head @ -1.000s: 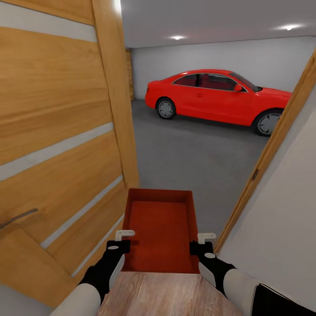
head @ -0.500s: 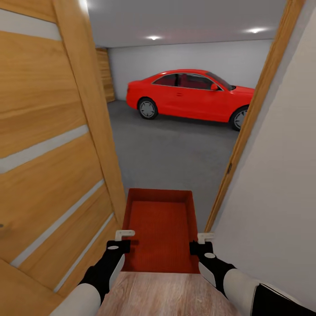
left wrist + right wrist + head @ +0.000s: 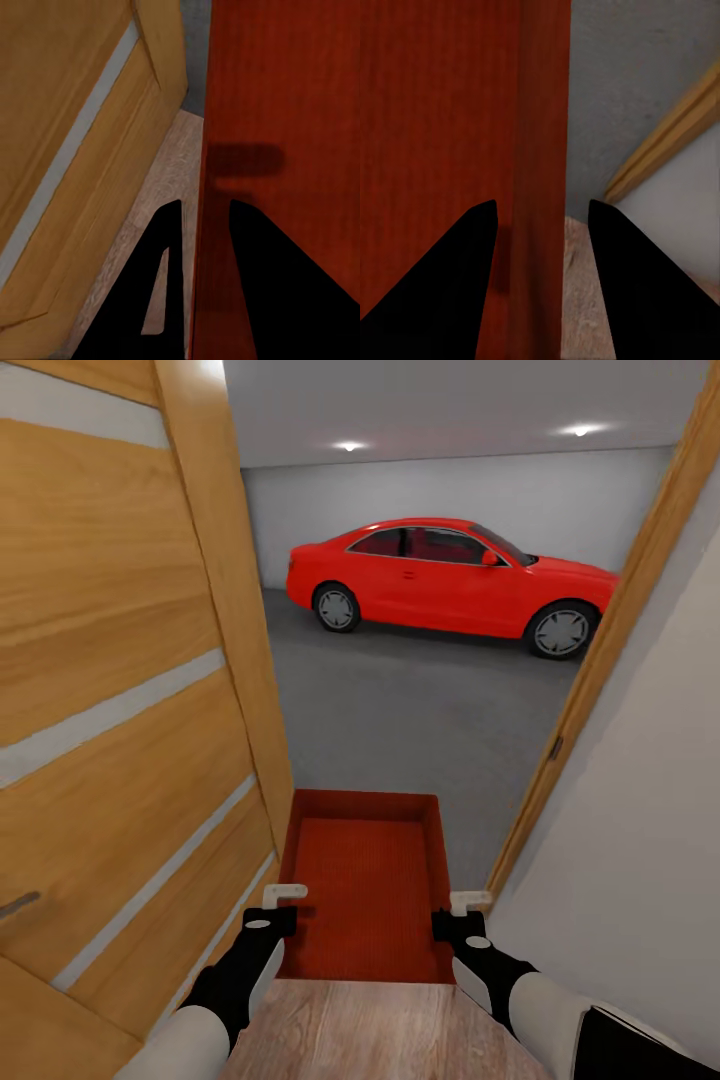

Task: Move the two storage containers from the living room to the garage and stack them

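Storage container [image 3: 365,880]: orange-red, open top, held level in front of the robot, in the doorway of the garage.
Left claw [image 3: 284,896]: clamped on the container's left wall; one finger each side in the left wrist view.
Right claw [image 3: 468,903]: clamped on the right wall [image 3: 540,172].
Door [image 3: 120,690]: wooden, open, at the left.
Floor [image 3: 420,710]: grey concrete, beyond the container.
Car [image 3: 450,585]: red, near the far white wall.

Storage container [image 3: 365,880] between left claw [image 3: 283,905] and right claw [image 3: 458,912]; door [image 3: 120,690] left, car [image 3: 450,575] far ahead
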`<state>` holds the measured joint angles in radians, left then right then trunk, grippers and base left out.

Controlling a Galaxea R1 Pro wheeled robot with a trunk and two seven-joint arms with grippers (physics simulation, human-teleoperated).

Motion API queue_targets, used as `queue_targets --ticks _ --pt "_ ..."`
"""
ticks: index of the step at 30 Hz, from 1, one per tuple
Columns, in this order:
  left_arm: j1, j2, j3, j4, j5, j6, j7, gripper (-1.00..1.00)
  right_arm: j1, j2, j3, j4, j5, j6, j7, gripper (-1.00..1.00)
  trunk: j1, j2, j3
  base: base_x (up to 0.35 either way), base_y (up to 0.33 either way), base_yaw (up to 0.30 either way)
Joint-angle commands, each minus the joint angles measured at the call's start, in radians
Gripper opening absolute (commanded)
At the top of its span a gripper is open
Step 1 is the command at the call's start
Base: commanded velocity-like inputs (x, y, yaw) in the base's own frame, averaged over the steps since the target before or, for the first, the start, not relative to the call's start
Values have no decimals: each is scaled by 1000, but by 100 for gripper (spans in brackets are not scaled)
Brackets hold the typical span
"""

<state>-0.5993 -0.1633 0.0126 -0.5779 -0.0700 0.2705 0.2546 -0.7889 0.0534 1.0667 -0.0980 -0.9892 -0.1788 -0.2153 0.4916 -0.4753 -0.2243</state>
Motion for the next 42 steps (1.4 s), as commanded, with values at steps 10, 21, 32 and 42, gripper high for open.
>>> queue_targets --ticks 10,21,32,42 --pt "-1 1 1 -2 -14 6 8 -100 -1 -1 0 9 -11 -6 -4 -100 1 -2 -2 29 86 -153" --pt "-1 1 1 -2 -14 6 8 -100 -1 -1 0 9 -11 -5 -4 -100 1 -2 -2 0 1 -254" --pt "-1 1 1 -2 -14 7 5 -100 -1 -1 1 9 -11 -5 -4 -100 1 -2 -2 24 83 -120" --pt "-1 1 1 -2 -14 7 6 -100 -1 -1 1 9 -11 -5 -4 -100 1 -2 -2 106 295 -1"
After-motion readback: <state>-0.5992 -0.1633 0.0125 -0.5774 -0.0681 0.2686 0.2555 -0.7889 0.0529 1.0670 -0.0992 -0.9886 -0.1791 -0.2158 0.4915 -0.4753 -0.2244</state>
